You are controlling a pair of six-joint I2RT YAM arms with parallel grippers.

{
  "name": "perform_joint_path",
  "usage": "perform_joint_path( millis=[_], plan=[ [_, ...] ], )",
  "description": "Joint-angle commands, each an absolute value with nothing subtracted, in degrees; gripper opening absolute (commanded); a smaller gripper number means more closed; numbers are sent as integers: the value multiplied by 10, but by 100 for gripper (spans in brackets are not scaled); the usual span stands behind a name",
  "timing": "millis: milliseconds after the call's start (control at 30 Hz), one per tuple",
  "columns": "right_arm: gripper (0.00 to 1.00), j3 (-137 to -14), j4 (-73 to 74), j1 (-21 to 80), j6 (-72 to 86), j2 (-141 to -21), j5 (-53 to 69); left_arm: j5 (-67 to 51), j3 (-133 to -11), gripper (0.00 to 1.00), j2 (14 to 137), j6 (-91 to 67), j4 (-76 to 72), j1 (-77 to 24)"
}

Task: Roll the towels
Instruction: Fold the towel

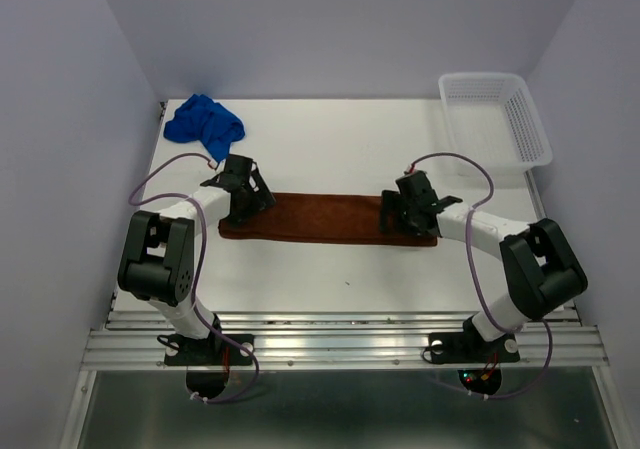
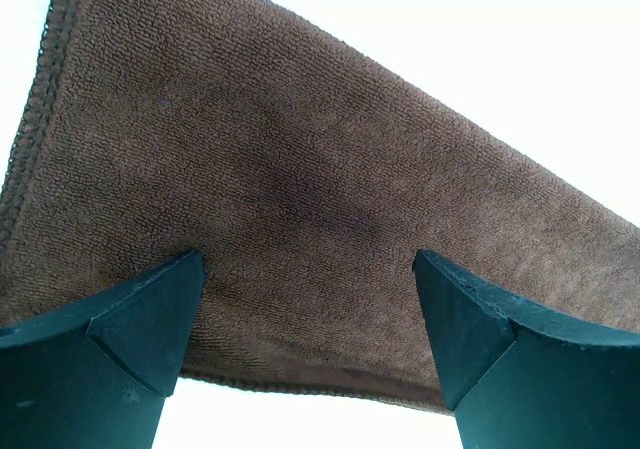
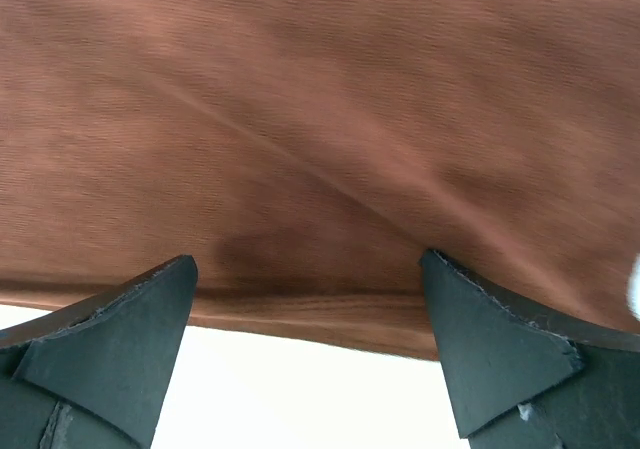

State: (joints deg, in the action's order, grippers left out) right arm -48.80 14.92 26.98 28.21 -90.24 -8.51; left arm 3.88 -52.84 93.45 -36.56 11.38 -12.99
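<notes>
The rust-brown towel (image 1: 320, 217) lies flat as a long folded strip across the middle of the table. My left gripper (image 1: 243, 201) is open over its left end; the left wrist view shows the towel (image 2: 300, 199) between my spread fingers (image 2: 130, 329). My right gripper (image 1: 405, 217) is open over its right end; the right wrist view shows the towel (image 3: 320, 139) and its near folded edge between my spread fingers (image 3: 500, 349). The blue towel (image 1: 205, 124) lies crumpled at the far left corner.
A white mesh basket (image 1: 497, 129) stands at the far right of the table. Grey walls enclose the table on the left, back and right. A metal rail (image 1: 340, 344) runs along the near edge.
</notes>
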Motion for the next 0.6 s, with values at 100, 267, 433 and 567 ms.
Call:
perform_joint_path(
  millis=[100,267,433,567],
  plan=[
    [100,-426,242,237,323,-819,-148,65,-507,99,929,-356,148,-119],
    [100,-406,295,237,346,-754,-164,56,-503,99,923,-358,142,-119],
    [100,-406,315,237,343,-706,-162,48,-504,99,913,-355,144,-119],
    [100,-438,308,237,322,-686,-154,58,-512,99,886,-362,164,-120]
  ],
)
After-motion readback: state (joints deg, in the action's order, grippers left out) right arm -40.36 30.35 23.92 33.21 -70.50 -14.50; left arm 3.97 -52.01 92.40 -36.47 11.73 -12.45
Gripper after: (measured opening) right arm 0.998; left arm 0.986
